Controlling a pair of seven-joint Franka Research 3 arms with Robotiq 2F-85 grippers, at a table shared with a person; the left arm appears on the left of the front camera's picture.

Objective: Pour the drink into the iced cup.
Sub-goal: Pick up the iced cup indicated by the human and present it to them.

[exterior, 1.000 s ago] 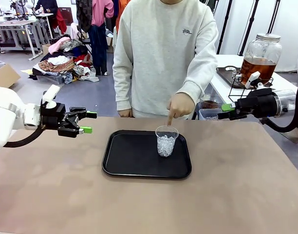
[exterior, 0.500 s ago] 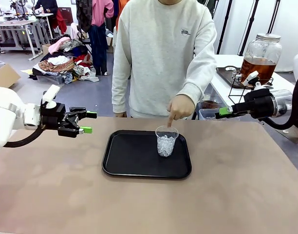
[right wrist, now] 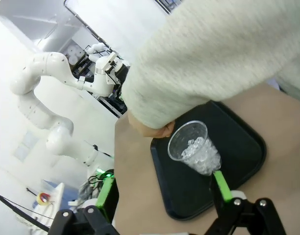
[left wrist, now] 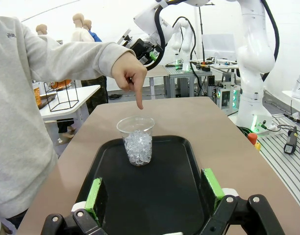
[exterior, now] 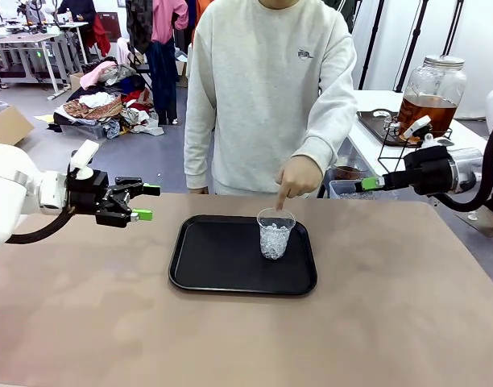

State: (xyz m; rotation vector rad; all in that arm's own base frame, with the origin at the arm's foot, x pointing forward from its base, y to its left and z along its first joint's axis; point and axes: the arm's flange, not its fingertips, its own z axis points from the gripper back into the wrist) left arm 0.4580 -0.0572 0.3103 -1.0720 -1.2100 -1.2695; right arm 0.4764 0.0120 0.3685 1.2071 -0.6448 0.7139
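our left claw [exterior: 150, 202] and right claw [exterior: 369, 185] are both wide open, empty; the drink [exterior: 424, 113] sits in an upright jar [exterior: 434, 76] just beyond the right one, so that arm's nearer

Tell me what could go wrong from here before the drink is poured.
The person's pointing hand hovers right over the clear plastic cup of ice; an arm coming in might hit it.
The large round glass jar of amber drink stands on a side table, beyond the open right tool; it looks heavy and may slip.
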